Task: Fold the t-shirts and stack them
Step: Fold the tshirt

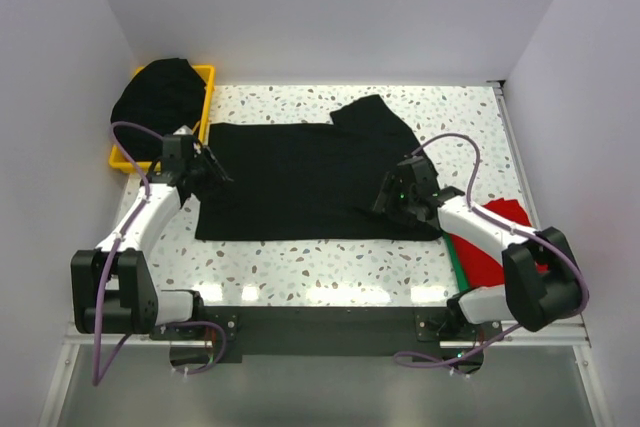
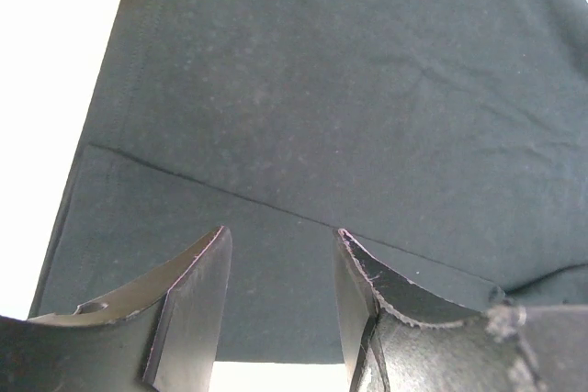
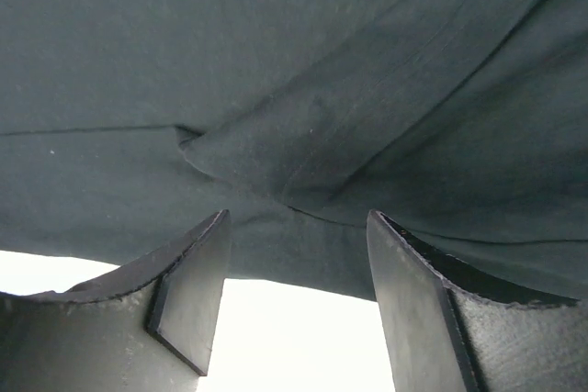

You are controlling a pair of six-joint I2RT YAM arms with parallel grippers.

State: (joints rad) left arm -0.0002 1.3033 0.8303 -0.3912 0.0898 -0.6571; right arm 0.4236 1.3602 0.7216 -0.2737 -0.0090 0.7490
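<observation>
White links [image 1: 150, 215], black joints [image 1: 540, 282] and purple cables [image 1: 130, 132] are seen; the left gripper [image 2: 281, 233] and right gripper [image 3: 298, 218] are black-fingered.

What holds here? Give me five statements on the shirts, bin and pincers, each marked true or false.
1. A black shirt lies spread on the table. True.
2. The yellow bin is empty. False: black cloth is heaped in it.
3. A red shirt lies near the table's right edge. True.
4. The left pincer grips the black shirt. False: its jaws stand open over the cloth, holding nothing.
5. The right pincer is open. True.
</observation>
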